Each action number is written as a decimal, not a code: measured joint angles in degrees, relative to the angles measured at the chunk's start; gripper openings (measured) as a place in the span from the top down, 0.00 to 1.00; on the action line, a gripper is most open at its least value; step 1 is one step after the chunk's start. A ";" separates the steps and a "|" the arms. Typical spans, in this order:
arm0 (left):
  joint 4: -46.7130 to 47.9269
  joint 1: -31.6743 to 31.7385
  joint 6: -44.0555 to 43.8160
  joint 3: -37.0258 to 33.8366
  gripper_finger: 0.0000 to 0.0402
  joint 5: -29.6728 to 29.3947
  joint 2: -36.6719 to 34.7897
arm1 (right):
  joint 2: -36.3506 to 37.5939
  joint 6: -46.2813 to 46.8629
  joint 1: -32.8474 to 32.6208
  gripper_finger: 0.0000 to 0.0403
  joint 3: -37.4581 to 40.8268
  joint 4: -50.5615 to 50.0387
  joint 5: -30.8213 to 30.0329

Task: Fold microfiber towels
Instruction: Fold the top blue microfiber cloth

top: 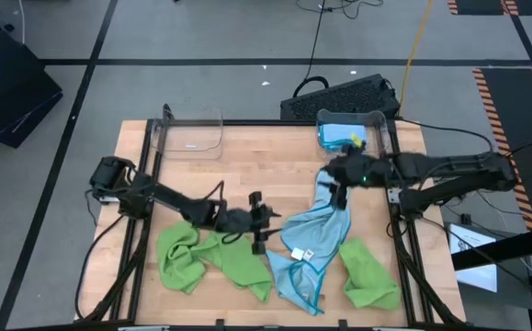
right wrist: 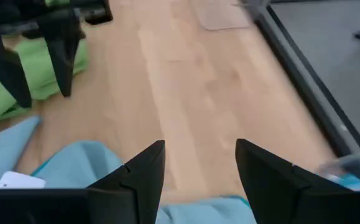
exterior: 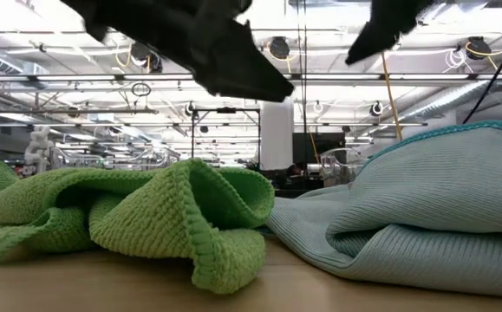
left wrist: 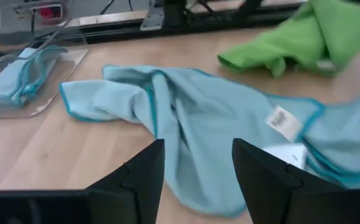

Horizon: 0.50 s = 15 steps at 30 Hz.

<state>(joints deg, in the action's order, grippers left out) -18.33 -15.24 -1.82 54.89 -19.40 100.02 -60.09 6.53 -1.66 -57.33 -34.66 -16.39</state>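
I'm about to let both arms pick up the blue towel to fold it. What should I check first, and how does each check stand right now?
1. Left pincer open and empty: ok, its fingers stand apart with nothing between them.
2. Right pincer open and empty: ok, in its wrist view the gap shows only table and cloth below.
3. Blue towel lies flat: not ok, it is crumpled and creased.
4. Blue towel clear of the green towels: cannot tell, their edges meet or overlap.
5. Bare table to spread it on: ok, behind the towels.
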 joint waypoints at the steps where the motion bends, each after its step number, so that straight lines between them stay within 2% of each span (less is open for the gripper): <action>1: 0.30 -1.31 -0.06 0.00 0.52 -1.56 -0.02 | 0.48 0.40 -0.87 0.54 2.31 3.16 0.02; 10: 0.32 -6.68 -6.65 0.02 0.52 -4.76 0.00 | 0.13 3.45 -9.48 0.54 13.95 20.80 0.03; 15: 7.42 -10.14 -7.64 4.87 0.52 -6.38 1.98 | 0.25 6.14 -14.66 0.54 19.05 31.32 -0.56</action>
<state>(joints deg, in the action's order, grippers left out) -10.91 -25.38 -9.46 59.76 -25.77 102.00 -59.85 12.67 -16.32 -38.28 -3.34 -16.95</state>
